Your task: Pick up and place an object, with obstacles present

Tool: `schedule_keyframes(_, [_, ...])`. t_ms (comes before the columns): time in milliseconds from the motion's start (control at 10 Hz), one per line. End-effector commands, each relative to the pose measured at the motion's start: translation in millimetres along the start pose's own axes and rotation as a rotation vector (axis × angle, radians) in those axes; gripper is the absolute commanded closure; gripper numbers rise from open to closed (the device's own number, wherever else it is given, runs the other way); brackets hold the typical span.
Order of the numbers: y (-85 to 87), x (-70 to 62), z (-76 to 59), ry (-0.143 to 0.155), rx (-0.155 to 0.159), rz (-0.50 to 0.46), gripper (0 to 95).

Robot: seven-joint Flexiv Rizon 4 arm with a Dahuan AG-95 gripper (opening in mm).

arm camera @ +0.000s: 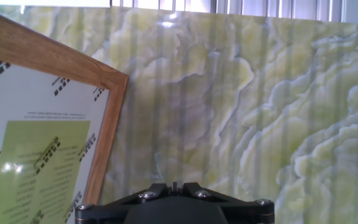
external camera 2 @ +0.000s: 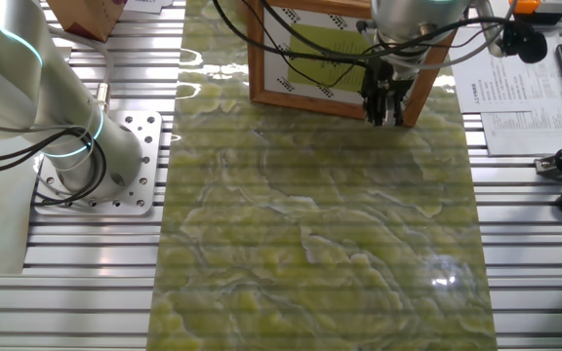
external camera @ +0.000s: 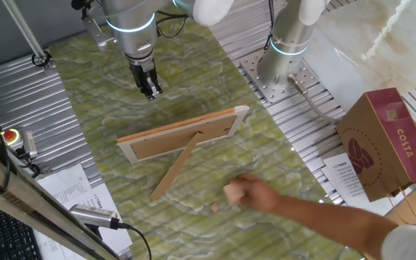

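Note:
A light wooden picture frame [external camera: 183,137] stands upright mid-mat with its back toward this fixed camera, held up by a long flat prop leg [external camera: 175,170]. The other fixed view shows its front [external camera 2: 258,58], and the hand view shows its corner at the left [arm camera: 107,124]. My gripper [external camera: 151,92] hangs above the mat behind the frame with its fingers together and nothing between them. It also shows in the other fixed view [external camera 2: 382,117] and the hand view [arm camera: 174,185]. A person's hand [external camera: 262,195] holds a small wooden block [external camera: 231,192] on the mat in front of the frame.
A tiny wooden piece [external camera: 214,207] lies beside the block. A second arm's base [external camera: 284,54] stands on the slatted table right of the green marbled mat [external camera: 215,94]. A brown paper bag [external camera: 385,144] stands at the right. A red stop button [external camera: 9,135] is at the left.

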State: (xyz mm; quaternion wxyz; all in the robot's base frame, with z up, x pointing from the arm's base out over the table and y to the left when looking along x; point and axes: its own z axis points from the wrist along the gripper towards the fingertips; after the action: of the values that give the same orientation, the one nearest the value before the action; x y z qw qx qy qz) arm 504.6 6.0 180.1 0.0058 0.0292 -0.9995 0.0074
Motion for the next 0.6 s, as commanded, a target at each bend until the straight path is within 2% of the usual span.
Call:
schedule_keyframes(100, [2.5, -0.8, -5.3, 0.000, 0.000, 0.000, 95.0])
schedule_keyframes(600, [15.7, 2.0, -26.7, -0.001, -0.001, -0.006, 95.0])
